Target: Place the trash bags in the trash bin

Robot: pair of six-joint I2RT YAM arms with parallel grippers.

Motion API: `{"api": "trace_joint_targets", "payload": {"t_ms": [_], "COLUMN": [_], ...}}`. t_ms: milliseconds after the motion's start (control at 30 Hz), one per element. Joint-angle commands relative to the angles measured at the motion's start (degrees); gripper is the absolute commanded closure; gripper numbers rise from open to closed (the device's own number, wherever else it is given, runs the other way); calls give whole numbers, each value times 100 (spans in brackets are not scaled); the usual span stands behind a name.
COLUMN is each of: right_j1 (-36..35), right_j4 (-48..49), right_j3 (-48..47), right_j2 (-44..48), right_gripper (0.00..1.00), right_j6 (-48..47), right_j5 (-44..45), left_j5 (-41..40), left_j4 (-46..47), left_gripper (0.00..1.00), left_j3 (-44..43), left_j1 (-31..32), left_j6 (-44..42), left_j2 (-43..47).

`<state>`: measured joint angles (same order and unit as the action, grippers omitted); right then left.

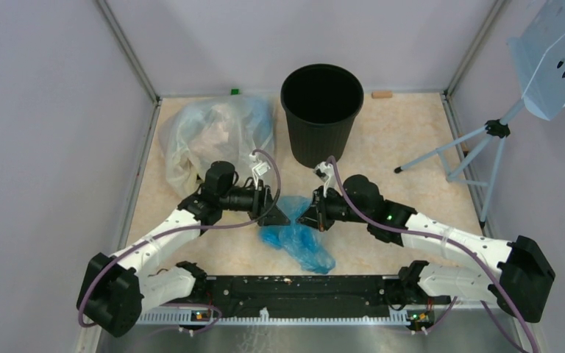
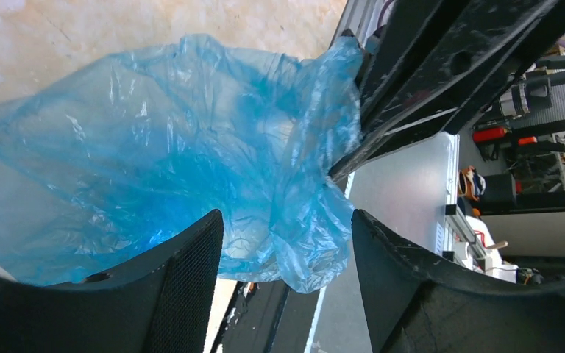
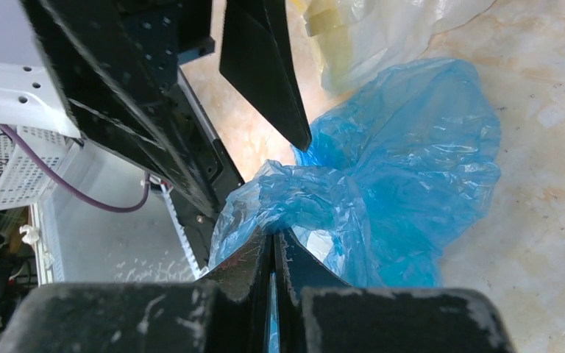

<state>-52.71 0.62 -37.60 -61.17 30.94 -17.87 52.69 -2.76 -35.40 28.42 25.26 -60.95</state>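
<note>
Up over the near edge of the table, between the two arms, the blue trash bag hangs crumpled from the right gripper, well short of the trash bin standing at the back. So I'd call this the pick-up step, nothing is bagged in the bin yet. The right gripper has its jaws pressed together on a bunched fold of the blue film, and you can see a sliver of blue squeezed between them in the right wrist view. The left gripper has its jaws spread apart with the bag's wrinkly bulk right in front of them, not gripping anything. My guess for the next move is that the left one needs to close on its own bit of film, or back off, and then the bag gets carried up over the bin's rim. Flimsy film like this could easily slip or drag, so the pinch matters. Stuff I can't make out: how much plastic the right jaws really have, where the bag's mouth is, and whether the tail end is snagged on the black base rail. The bin's inside is just dark. The big clear bag sits to the left of the bin, apart from all this.
</note>
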Motion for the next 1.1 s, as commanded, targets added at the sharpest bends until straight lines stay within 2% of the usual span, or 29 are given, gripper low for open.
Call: {"api": "trace_joint_targets", "payload": {"t_ms": [0,100,200,233,300,367,400,600,667,767,967,1067], "right_j1": [-29,-30,-29,-29,-31,-29,-29,-30,-33,-29,-33,-29], "right_j4": [285,325,358,353,302,170,80,-644,-736,-731,-468,-224], "right_j3": [-159,-177,-169,-168,-168,-168,-168,4,188,489,701,624], "right_j2": [-34,-60,-83,-92,-105,-86,-60,416,637,832,273,-319], "right_gripper": [100,100,100,100,98,89,83,49,36,22,18,23], "right_j6": [-110,-76,-50,-49,-48,-38,-25,4,36,145,473,641], "right_j5": [-129,-133,-123,-110,-65,85,200,1129,1350,1626,1914,2046], "left_j5": [130,5,140,165,60,-138,-313,-2285,-2434,-2286,-2008,-1823], "left_j4": [524,571,1074,1198,1252,1159,988,-1266,-1606,-1696,-1511,-1197], "left_gripper": [31,32,41,50,75,96,100,100,100,100,100,100], "left_j3": [114,250,490,538,551,515,447,-532,-674,-673,-533,-419], "left_j1": [114,190,335,368,376,379,379,372,367,366,370,367], "left_j6": [75,160,459,514,509,465,418,-195,-286,-258,-89,91], "left_j2": [-157,-247,-301,-311,-267,-126,-33,215,191,205,281,359]}}
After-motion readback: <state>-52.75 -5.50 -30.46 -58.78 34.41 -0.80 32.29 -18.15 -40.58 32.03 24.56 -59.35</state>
